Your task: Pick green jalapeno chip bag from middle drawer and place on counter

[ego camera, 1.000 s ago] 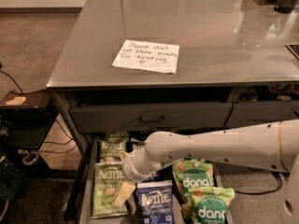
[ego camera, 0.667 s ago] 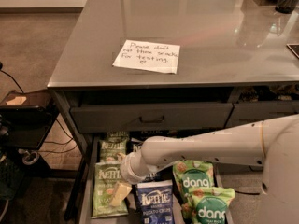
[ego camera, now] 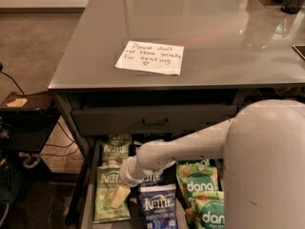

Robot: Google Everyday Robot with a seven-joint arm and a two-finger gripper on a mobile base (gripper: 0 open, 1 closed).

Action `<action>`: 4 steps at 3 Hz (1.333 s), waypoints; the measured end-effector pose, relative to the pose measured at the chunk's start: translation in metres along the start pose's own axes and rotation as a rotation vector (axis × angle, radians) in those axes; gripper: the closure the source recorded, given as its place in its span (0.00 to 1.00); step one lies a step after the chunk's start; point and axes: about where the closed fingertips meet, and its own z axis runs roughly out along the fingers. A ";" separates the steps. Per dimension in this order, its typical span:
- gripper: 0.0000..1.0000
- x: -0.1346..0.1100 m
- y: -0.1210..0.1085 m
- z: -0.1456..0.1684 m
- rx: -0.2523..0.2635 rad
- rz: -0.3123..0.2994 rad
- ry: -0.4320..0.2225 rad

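The middle drawer (ego camera: pixel 87 199) stands pulled open below the counter (ego camera: pixel 200 27). Three olive-green jalapeno Kettle chip bags lie in its left column, one at the front (ego camera: pixel 106 210) and two behind it (ego camera: pixel 114 152). My gripper (ego camera: pixel 119 195) reaches down from the white arm (ego camera: pixel 181 149) and sits over the front green bag, at its right part. The arm hides part of the drawer's middle.
A dark blue Kettle bag (ego camera: pixel 159 208) lies in the drawer's middle, with brighter green dang bags (ego camera: pixel 198 185) to the right. The top drawer (ego camera: pixel 152 120) is closed. A handwritten paper note (ego camera: pixel 150 57) lies on the counter. A black cart (ego camera: pixel 24 123) stands at the left.
The arm's near section has swung closer and now fills the lower right. The gripper stays over the front green bag, but lower now.
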 end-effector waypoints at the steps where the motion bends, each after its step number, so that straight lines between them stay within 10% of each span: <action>1: 0.00 0.008 -0.011 0.018 -0.007 0.000 0.024; 4: 0.00 0.046 -0.030 0.043 -0.047 0.024 0.113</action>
